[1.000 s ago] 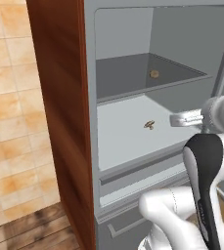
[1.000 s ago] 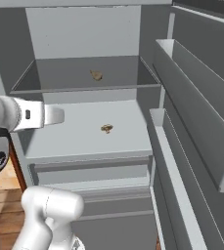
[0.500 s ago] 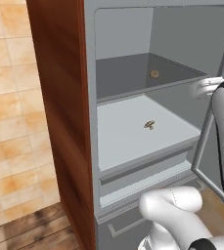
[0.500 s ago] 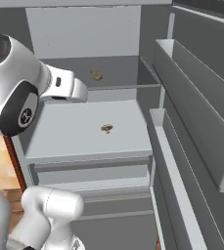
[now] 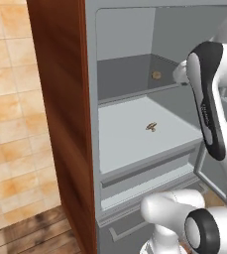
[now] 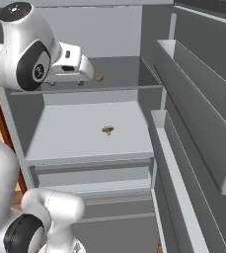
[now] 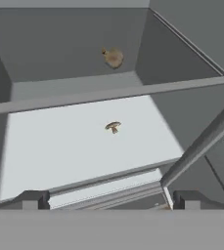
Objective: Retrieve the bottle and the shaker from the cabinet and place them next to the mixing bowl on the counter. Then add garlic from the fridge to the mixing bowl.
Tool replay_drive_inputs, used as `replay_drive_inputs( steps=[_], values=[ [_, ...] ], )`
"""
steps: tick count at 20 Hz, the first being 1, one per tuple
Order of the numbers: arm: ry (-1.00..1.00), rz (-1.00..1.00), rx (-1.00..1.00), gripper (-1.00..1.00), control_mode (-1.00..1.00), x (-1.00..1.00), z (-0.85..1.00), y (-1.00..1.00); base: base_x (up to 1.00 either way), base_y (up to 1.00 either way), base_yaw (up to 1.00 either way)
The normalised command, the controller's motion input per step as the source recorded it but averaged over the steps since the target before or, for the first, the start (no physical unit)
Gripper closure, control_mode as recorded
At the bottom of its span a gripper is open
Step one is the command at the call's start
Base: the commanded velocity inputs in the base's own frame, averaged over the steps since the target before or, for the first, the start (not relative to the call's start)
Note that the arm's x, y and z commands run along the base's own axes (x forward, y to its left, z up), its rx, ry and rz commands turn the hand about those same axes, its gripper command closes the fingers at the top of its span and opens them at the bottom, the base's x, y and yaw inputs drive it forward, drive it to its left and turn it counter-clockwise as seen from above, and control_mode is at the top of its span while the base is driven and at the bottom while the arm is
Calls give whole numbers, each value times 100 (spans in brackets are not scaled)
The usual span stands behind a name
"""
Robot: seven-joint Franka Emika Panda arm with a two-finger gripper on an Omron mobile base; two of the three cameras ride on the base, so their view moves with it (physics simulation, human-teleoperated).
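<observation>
Fridge (image 5: 130, 74) stood open, wood panel (image 5: 60, 99) on its left side. Garlic (image 7: 113, 57) (small tan lump) sat near the middle of the upper shelf (image 6: 119, 79), also seen at (image 5: 156, 75) and (image 6: 99, 76). A mushroom (image 7: 113, 127) lay near the middle of the white shelf below (image 6: 85, 131), well apart from the garlic. Tool (image 7: 108, 199) was raised in front of the fridge, level with the upper shelf, fingertips (image 7: 30, 199) spread wide, holding nothing. Door bins (image 6: 193, 113) were on the right. Drawers (image 6: 92, 173) were shut under the white shelf.
</observation>
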Motion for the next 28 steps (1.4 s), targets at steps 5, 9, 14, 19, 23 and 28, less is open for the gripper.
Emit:
replay_drive_inputs(
  steps=[5, 9, 14, 19, 23, 28],
  values=[
    [0, 0, 0, -100, -100, 77, -4, -1, 0, 0, 0],
    [-5, 0, -1, -100, -100, 57, -39, 0, 0, 0, 0],
    [-2, 0, 0, -100, -100, 52, -68, 3, 0, 0, 0],
    [14, 10, -2, -100, -100, 44, 24, 0, 0, 0, 0],
    [24, 12, -4, -100, -100, 71, 5, -5, 0, 0, 0],
    [9, 6, 0, -100, -100, 69, -6, -10, 0, 0, 0]
  ],
)
